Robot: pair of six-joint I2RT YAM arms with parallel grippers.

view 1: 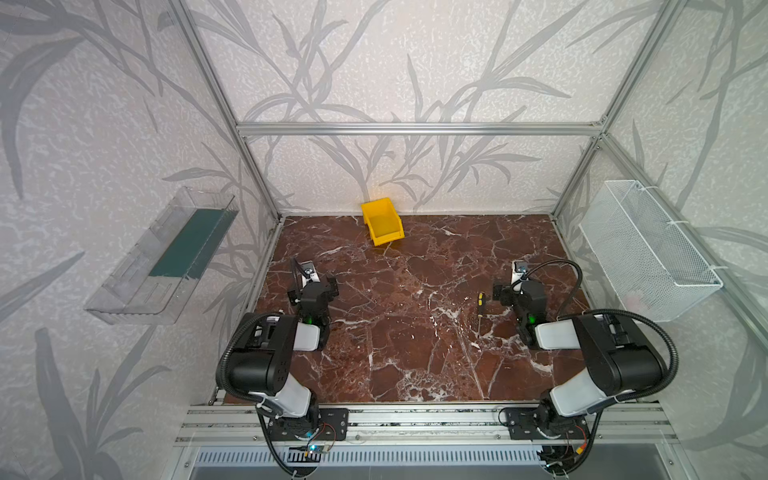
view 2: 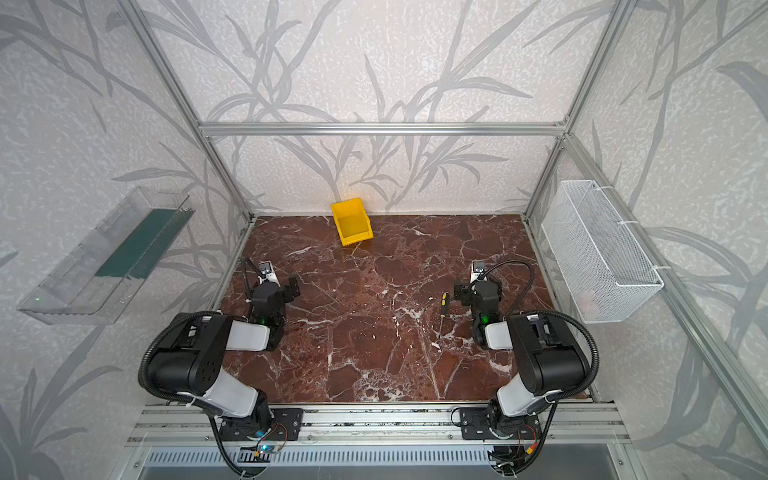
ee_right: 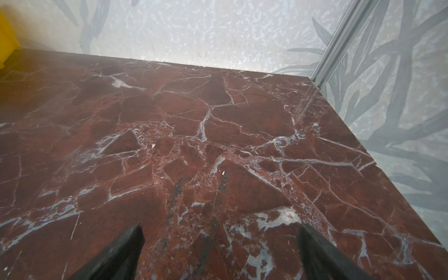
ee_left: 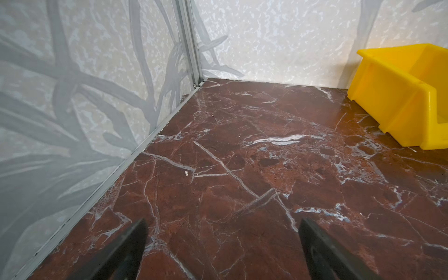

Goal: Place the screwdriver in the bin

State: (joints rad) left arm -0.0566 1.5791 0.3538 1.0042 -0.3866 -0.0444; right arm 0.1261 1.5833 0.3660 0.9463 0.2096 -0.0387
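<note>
The screwdriver (view 1: 480,309) (view 2: 443,311) lies flat on the red marble tabletop, black-and-yellow handle toward the back, thin shaft toward the front. It shows in both top views and in neither wrist view. My right gripper (view 1: 518,287) (ee_right: 220,226) hovers just right of the handle, open and empty. The yellow bin (view 1: 388,237) (view 2: 356,239) stands empty against the back wall, left of centre, its low front facing forward. My left gripper (view 1: 312,289) (ee_left: 223,221) is open over bare marble on the left, and the bin (ee_left: 397,97) shows well ahead of it.
A clear plastic tray (view 1: 137,286) hangs on the left wall and a white wire mesh basket (view 1: 648,257) on the right wall. Aluminium frame posts stand at the back corners. Wallpapered walls close in the table on three sides.
</note>
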